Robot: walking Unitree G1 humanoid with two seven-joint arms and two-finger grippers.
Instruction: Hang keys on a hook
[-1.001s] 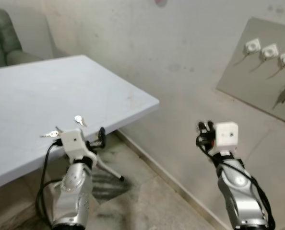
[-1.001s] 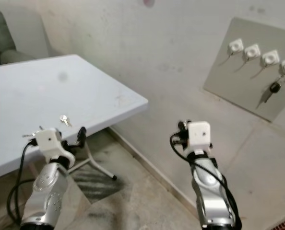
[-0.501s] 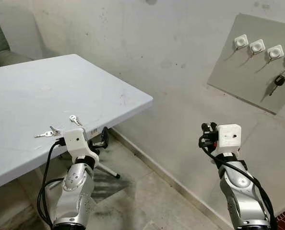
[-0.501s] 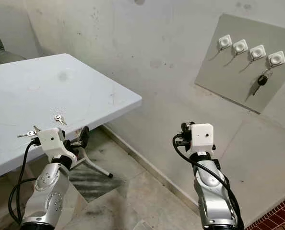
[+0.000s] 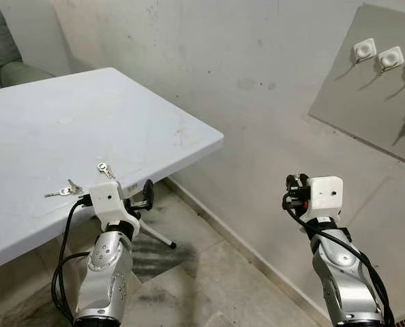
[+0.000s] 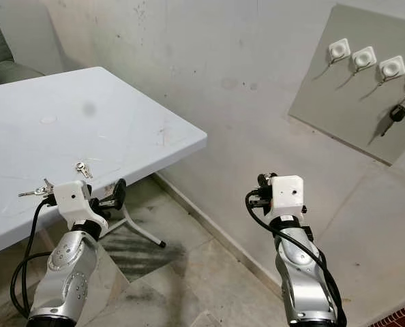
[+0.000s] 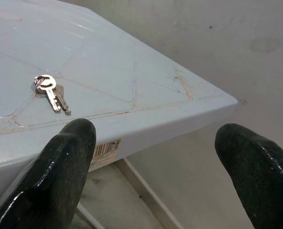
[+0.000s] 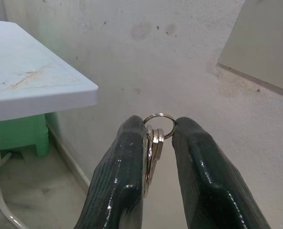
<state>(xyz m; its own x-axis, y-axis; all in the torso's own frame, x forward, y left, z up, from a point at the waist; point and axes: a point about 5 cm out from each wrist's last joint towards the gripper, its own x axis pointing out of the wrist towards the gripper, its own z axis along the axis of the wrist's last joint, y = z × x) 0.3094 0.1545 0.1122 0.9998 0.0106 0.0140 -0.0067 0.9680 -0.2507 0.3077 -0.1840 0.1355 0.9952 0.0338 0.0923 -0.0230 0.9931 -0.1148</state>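
Task partway. Right gripper [image 8: 156,133] has jaws clamped on keys [image 8: 152,145], held in mid-air facing wall, well apart from hook board [image 6: 366,88]. One key set [image 6: 395,114] already hangs on rightmost hook; three hooks [image 6: 365,60] free. Left: carry, hang ring.

Held keys: ring [image 8: 159,125] points toward wall, blades run back between fingers, long axis along them.

Left gripper [image 7: 151,157] jaws spread wide, nothing held, at counter [image 5: 86,136] edge near two loose keys [image 7: 51,90].

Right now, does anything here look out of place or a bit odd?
Two sets of keys lie loose on the white table instead of hanging. On the wall board, three hooks are bare and one holds a black-headed key. The wall is stained. The right tool holds another key ring.
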